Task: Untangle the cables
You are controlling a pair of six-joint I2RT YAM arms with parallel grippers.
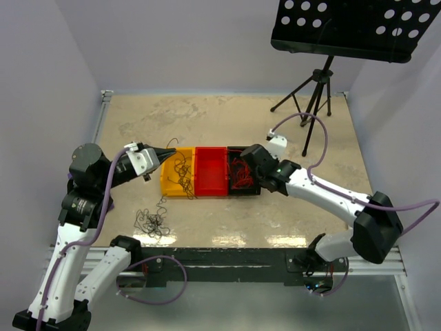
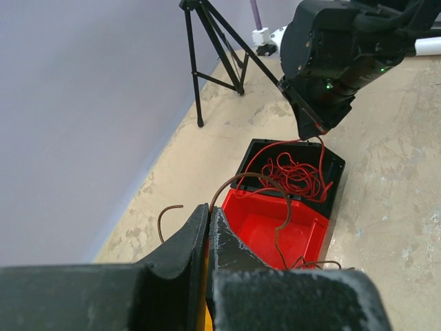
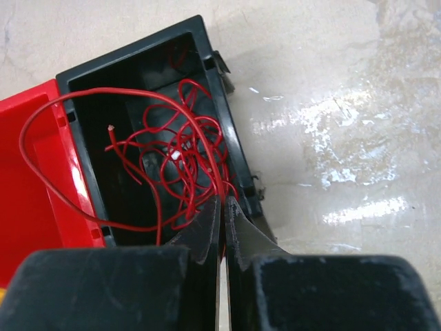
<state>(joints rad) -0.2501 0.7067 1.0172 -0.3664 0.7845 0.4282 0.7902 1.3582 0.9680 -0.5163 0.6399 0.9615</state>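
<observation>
Left claw (image 2: 209, 210), pressed together left of the red bin (image 1: 211, 171), pinches a brown wire (image 2: 287, 207). Right claw (image 3: 222, 203), closed right of it, seemingly grips red wires (image 3: 186, 148). Loose wires (image 1: 151, 222) lie on the table (image 1: 275, 214).

Top view overhead, far; both wrist views close, sharing black bin (image 3: 131, 49).

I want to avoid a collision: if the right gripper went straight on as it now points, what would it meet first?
Most likely the red wires lying in the black bin, right ahead of the right gripper; depth is unclear.
</observation>
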